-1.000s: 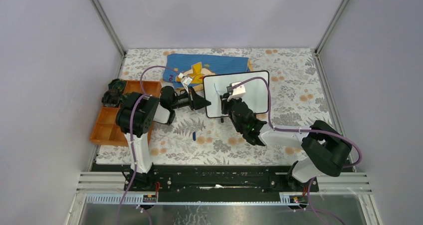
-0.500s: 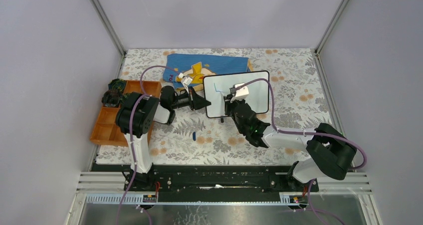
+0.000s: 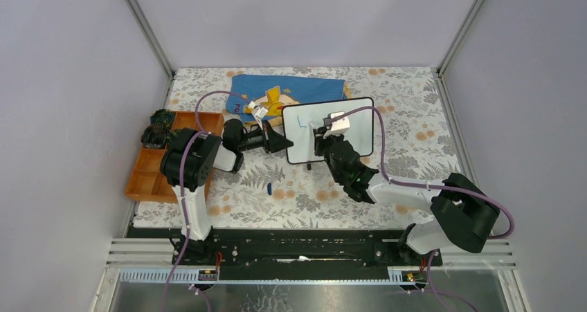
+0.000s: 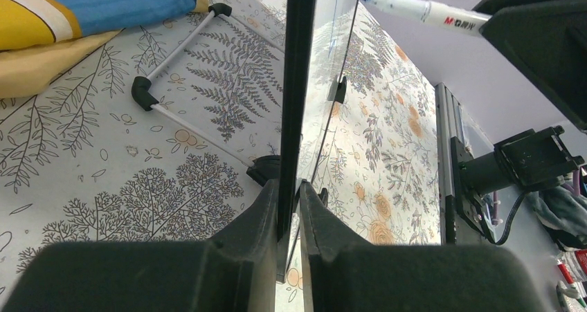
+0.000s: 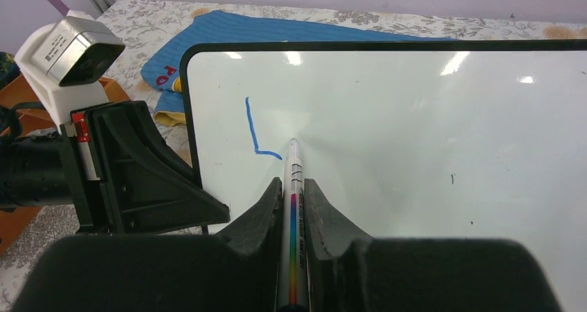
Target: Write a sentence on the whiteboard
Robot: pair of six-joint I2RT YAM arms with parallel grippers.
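The whiteboard (image 3: 360,139) stands tilted at mid-table. My left gripper (image 3: 284,144) is shut on its left edge; the left wrist view shows the black rim (image 4: 297,84) edge-on between my jaws (image 4: 289,187). My right gripper (image 3: 322,135) is shut on a white marker (image 5: 293,170) with a rainbow stripe. The marker's tip is just off the board (image 5: 415,132) near the foot of a blue L-shaped stroke (image 5: 250,129). That stroke is the only writing of the sentence, and it also shows from above (image 3: 300,122). The marker (image 4: 422,11) shows in the left wrist view too.
A blue cloth with a yellow figure (image 3: 304,90) lies behind the board. An orange compartment tray (image 3: 149,170) sits at the left with dark items (image 3: 158,129) at its far end. A small blue cap (image 3: 268,187) lies on the floral tablecloth. The board's wire foot (image 4: 173,52) rests behind it.
My right gripper has shifted slightly right with the marker. The blue stroke grew from a vertical line into an L with a short foot. The left arm has not moved.
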